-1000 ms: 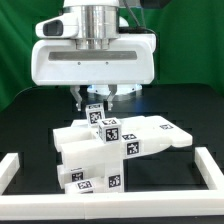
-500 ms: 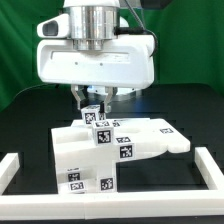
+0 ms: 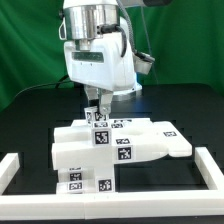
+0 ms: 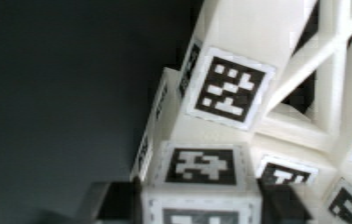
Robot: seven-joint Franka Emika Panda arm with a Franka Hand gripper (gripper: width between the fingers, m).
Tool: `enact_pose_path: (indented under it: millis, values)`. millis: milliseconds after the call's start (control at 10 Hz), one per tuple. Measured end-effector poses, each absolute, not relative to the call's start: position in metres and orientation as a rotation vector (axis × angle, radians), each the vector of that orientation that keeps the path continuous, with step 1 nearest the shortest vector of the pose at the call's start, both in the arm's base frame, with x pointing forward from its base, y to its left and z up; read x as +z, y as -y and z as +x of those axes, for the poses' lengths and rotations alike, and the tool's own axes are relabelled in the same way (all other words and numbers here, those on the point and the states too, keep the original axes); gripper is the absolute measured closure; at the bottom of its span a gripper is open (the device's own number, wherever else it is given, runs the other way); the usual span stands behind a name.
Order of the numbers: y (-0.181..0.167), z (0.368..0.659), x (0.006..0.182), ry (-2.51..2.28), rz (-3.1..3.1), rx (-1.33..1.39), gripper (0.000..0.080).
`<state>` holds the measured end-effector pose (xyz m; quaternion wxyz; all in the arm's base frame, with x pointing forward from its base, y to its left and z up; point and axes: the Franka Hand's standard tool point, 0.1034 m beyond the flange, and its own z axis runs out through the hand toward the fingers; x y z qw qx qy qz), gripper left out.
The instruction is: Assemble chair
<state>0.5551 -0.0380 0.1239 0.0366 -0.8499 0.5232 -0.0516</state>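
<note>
Chair (image 3: 112,148) parts sit joined in a blocky white cluster on the dark table between the border rails (image 3: 20,166), while the gripper (image 3: 97,107) holds the upright tagged block, jaws partly open and closed on its sides.

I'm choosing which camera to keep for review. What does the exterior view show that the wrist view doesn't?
Only the exterior view shows the whole chair lying on the dark table, the white border rails, the robot body and the claw gripping the top tagged block. Only the wrist view gives a close look at the tags on a slanted part. Both show white chair parts bearing black-and-white tags.
</note>
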Motion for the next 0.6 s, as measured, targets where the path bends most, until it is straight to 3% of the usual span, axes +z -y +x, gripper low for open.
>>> enact_pose_path:
  millis: [100, 200, 400, 600]
  values:
    - [0.0379, 0.5551, 0.1239, -1.584, -2.624, -0.159, 0.0258]
    - [0.0385, 0.5548, 0.1239, -1.522, -2.667, -0.155, 0.0258]
    - [0.0443, 0.5603, 0.1261, -0.929, -2.951, -0.124, 0.0156]
    - [0.0431, 0.5573, 0.1223, -0.618, -3.046, -0.119, 0.0151]
